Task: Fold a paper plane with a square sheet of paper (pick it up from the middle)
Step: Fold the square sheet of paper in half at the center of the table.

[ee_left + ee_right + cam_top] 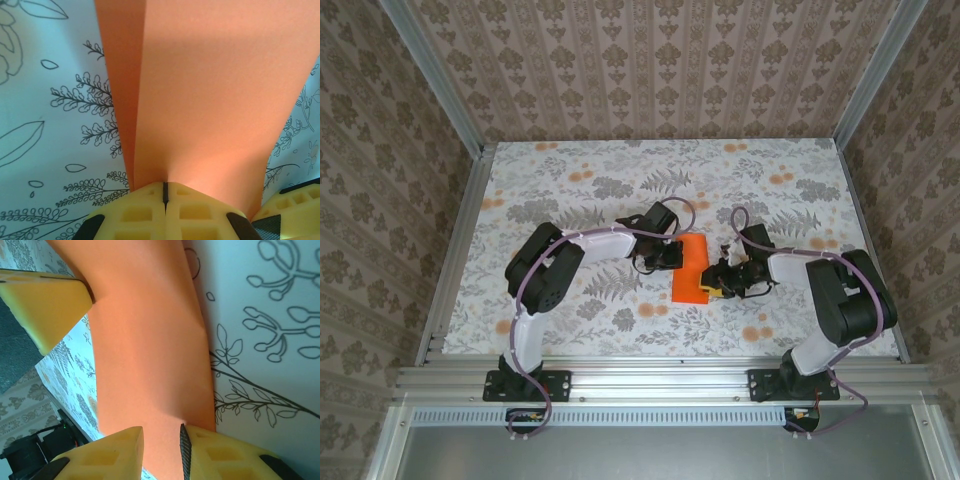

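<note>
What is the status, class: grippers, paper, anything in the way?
Left gripper shut on orange sheet. Right gripper open, jaws apart at the sheet's edge. Sheet shows one long fold line. No obstruction seen.

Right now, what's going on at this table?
Both arms are working on the thin bright orange sheet of paper in the middle of the floral-print table. The left gripper is shut on one edge, and the sheet curves up into it with a crease running along it. The right gripper sits at the opposite edge, jaws slightly apart with the paper running into the gap. There is no plane shape yet.
</note>
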Robot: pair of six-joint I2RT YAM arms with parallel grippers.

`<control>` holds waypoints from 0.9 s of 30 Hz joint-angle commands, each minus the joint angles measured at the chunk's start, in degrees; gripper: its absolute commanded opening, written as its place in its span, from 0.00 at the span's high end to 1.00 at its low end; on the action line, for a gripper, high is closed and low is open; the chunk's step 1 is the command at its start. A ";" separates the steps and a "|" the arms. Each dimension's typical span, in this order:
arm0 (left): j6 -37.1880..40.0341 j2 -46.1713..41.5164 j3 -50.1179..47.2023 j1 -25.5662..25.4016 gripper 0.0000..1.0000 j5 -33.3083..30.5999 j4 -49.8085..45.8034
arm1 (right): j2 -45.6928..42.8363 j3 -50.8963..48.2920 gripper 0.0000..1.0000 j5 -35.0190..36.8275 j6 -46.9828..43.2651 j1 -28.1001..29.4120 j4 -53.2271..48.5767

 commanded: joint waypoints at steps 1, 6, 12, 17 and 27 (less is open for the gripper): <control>1.33 2.93 0.01 -0.83 1.00 -0.65 -5.24 | 1.53 -0.05 0.72 3.40 -1.77 0.46 -3.78; 1.31 2.94 0.02 -0.89 1.00 -0.68 -5.47 | -3.76 0.11 0.71 1.06 -1.79 0.77 -5.27; 1.43 3.47 0.72 -0.95 1.00 -0.54 -5.56 | -6.30 -1.99 0.71 -1.69 -0.04 2.40 -2.88; 1.40 3.53 0.72 -1.12 1.00 -0.54 -5.55 | -2.07 -3.43 0.71 1.19 -0.96 2.54 -2.84; 1.53 3.20 0.45 -1.14 1.00 -0.63 -5.81 | -6.88 -2.11 0.71 4.92 -1.95 2.63 -8.44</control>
